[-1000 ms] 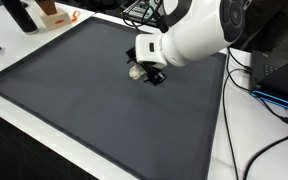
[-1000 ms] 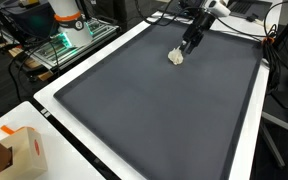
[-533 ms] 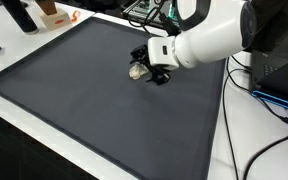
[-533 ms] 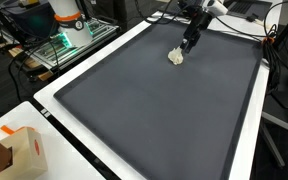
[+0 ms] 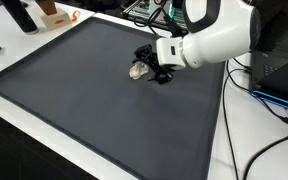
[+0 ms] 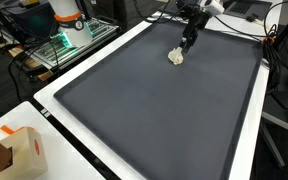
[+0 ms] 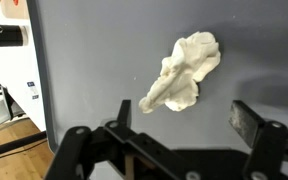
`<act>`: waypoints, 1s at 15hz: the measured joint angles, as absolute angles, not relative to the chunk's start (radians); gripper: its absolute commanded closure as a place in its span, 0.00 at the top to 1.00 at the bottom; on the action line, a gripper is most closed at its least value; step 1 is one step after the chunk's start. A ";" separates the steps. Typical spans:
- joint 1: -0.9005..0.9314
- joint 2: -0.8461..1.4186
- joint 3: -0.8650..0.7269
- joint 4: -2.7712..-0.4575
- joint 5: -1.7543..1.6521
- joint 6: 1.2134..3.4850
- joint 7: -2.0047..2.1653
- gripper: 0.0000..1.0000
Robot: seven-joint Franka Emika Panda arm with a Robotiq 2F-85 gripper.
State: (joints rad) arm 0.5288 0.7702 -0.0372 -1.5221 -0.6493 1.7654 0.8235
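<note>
A white worktop (image 6: pixel 52 103) carries a big dark grey mat (image 5: pixel 84 95). The mat looks flat and a bit soft, like rubber or felt, and it covers nearly the whole top in both exterior views. A smooth, round white robot arm (image 5: pixel 212 38) with a shiny plastic shell leans over the far part of the mat. A small cream cardboard box (image 6: pixel 22 150) with orange patches stands beside the worktop, well apart from the arm. The marks on the box are too small to read. At the end of the arm are the black fingers (image 7: pixel 256 124), hard and blocky. They are spread wide apart and hold nothing. A little white crumpled lump (image 7: pixel 184 72), wrinkly like squashed paper or cloth, lies on the mat near its far edge. In the wrist view it sits just past the tips of the fingers, not touching them, with bare mat all around it. In an exterior view the lump (image 5: pixel 136 72) lies just beside the fingers.
</note>
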 measured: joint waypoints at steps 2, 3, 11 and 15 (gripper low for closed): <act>0.529 0.763 -0.032 -1.532 -0.661 1.765 0.829 1.00; 0.529 0.759 -0.029 -1.536 -0.666 1.765 0.831 1.00; 0.523 0.698 0.003 -1.609 -0.691 1.766 0.830 1.00; 0.515 0.647 0.024 -1.661 -0.693 1.767 0.817 1.00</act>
State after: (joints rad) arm 0.5149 0.6469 0.0243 -1.6615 -0.6931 1.7673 0.8171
